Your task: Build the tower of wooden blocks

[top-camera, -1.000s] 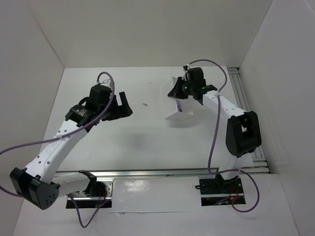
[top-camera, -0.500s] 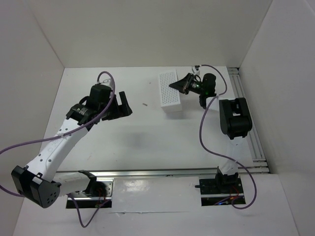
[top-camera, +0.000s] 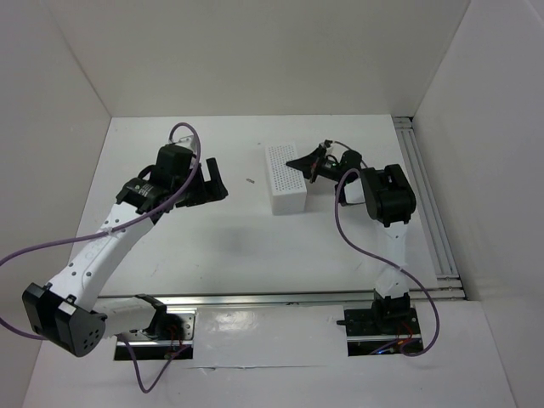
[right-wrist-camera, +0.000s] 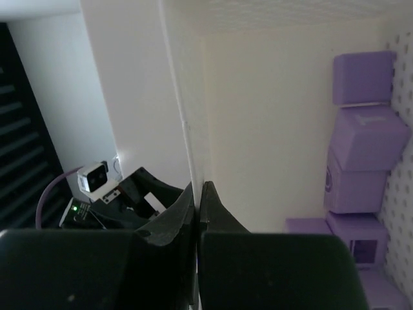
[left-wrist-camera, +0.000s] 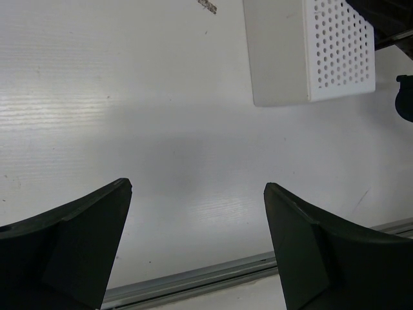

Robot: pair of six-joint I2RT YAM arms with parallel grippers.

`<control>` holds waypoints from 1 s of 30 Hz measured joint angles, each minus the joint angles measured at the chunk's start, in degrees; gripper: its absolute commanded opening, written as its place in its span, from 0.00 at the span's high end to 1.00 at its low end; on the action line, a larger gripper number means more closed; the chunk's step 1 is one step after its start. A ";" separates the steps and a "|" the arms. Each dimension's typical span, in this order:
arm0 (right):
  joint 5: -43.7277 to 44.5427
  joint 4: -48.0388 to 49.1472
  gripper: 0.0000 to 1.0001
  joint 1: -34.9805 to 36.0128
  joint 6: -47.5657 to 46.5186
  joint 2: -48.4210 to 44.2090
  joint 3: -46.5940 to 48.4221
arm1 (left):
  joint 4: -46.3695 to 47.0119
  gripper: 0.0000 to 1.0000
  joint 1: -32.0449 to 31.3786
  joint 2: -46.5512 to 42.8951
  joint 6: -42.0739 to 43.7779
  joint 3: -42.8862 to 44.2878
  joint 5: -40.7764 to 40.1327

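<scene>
Right gripper (right-wrist-camera: pixel 199 187) pinches tight on the thin wall of the tray (top-camera: pixel 285 183) | wood blocks (right-wrist-camera: pixel 362 161) sit inside the tray, one row touching its holey floor | left gripper (left-wrist-camera: pixel 197 187) spread wide over the table (top-camera: pixel 238 246), well apart from the tray

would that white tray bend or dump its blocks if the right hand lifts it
Probably stiff: the tray wall looks straight where the right hand pinches it. Thin and perforated, so likely light. The blocks may slide if tilted.

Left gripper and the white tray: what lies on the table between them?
Top view: bare table and one small dark speck between left gripper and tray.
</scene>
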 measured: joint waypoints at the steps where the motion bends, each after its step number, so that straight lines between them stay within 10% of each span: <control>1: 0.20 0.98 1.00 0.17 0.81 0.31 -0.09 | 0.00 0.03 0.00 0.00 0.04 0.00 0.00; 30: 5.29 2.73 1.00 5.81 10.78 3.13 5.73 | -0.63 0.03 0.42 -2.49 1.53 -0.48 -0.85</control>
